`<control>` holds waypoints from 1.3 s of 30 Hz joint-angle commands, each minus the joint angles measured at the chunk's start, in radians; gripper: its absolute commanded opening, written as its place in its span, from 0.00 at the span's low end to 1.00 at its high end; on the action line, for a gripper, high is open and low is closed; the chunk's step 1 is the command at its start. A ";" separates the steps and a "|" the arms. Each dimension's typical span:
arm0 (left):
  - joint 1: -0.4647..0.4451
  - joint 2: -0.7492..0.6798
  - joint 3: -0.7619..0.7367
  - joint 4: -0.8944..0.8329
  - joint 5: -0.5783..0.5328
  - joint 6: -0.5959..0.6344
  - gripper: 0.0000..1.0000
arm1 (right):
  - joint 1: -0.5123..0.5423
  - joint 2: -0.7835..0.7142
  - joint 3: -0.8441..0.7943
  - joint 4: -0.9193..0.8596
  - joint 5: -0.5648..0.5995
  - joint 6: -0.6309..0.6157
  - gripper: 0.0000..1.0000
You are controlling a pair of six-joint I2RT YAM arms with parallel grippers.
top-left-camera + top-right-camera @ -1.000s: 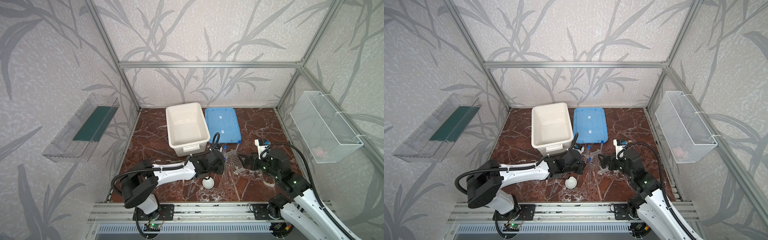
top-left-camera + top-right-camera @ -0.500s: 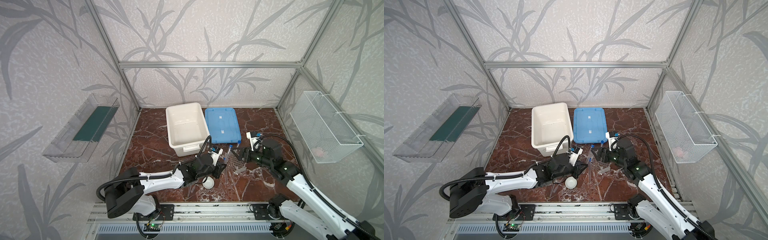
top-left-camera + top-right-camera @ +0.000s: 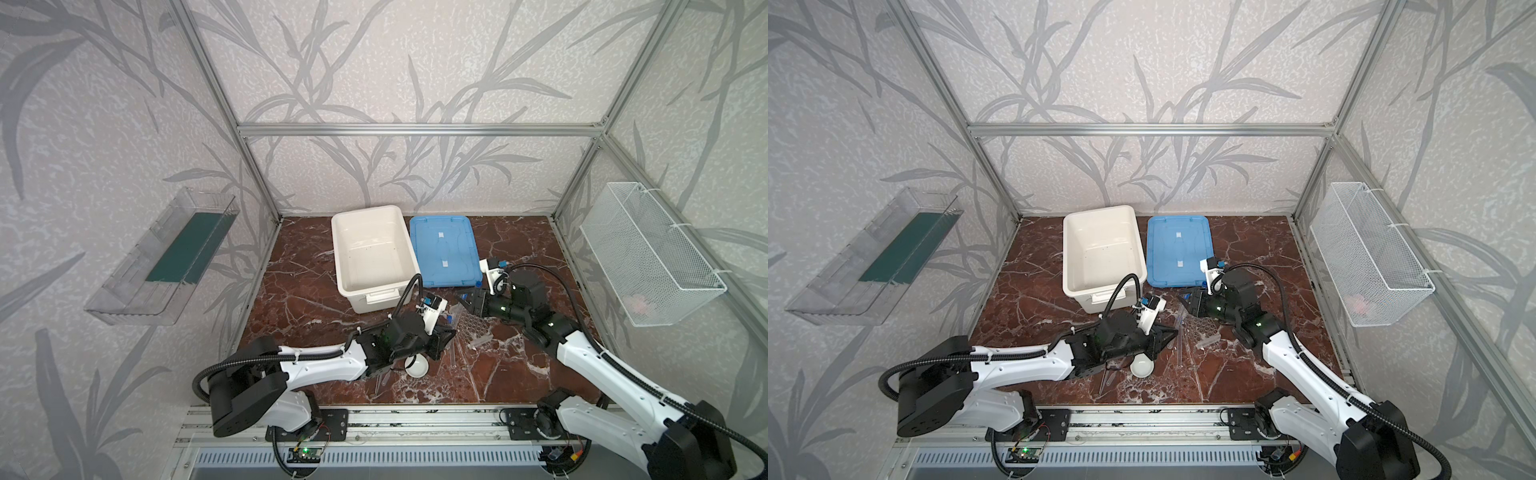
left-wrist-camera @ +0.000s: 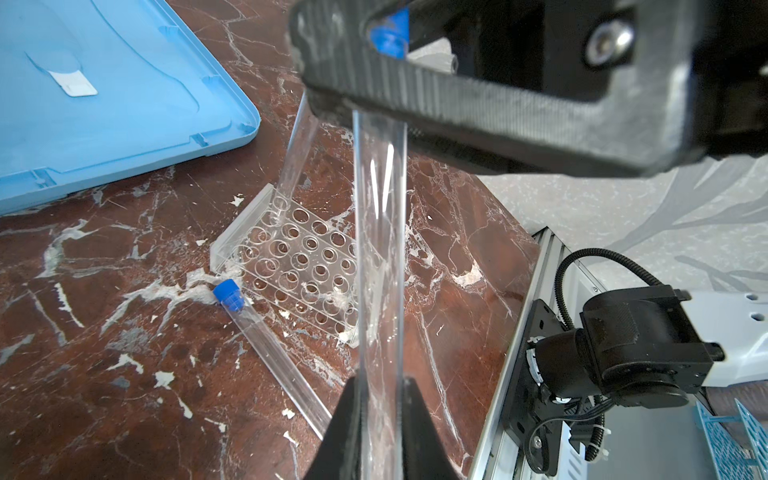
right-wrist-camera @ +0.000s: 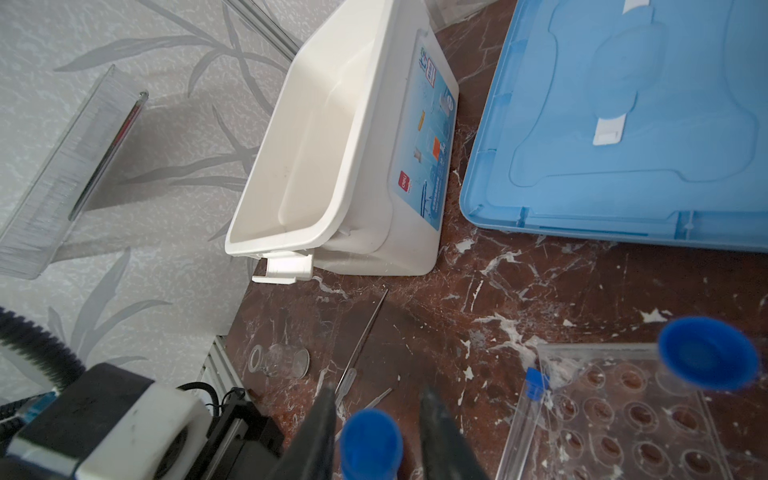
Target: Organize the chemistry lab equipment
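- Chemistry lab equipment is clustered at the front centre of the surface (image 3: 519, 374). It is hemmed in by the white tub (image 3: 374, 257) and blue lid (image 3: 442, 251) behind and by the front rail (image 3: 415, 419).
- Bare marble is left open to the left of the tub and to the right of the right arm, up to the framed walls.
- The rack (image 4: 299, 266) is set flat. A standing test tube (image 4: 297, 158) is seated in a corner hole, and a lying test tube (image 4: 266, 336) is laid just beside the rack.
- The small jar (image 5: 280, 359) stands upright near the surface's edge, with the glass rod (image 5: 365, 328) and pipette (image 5: 347, 380) lying close by. The white dish (image 3: 417, 368) is partly tucked under the left arm.
- The left pincer (image 4: 379, 409) is clenched on the clear body of the held test tube (image 4: 380, 249), which is kept off the surface above the rack.
- The right pincer (image 5: 378, 392) is set astride that tube's blue cap (image 5: 370, 440). Its jaws are partly drawn in, and a narrow gap is seen on each side.
- Since a second earlier, the right pincer has been brought in toward the left pincer, and its wide jaws have been narrowed.
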 commanded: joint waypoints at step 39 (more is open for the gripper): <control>-0.017 0.205 0.266 -0.225 -0.137 -0.176 0.99 | 0.008 -0.156 -0.167 0.260 0.506 -0.600 0.17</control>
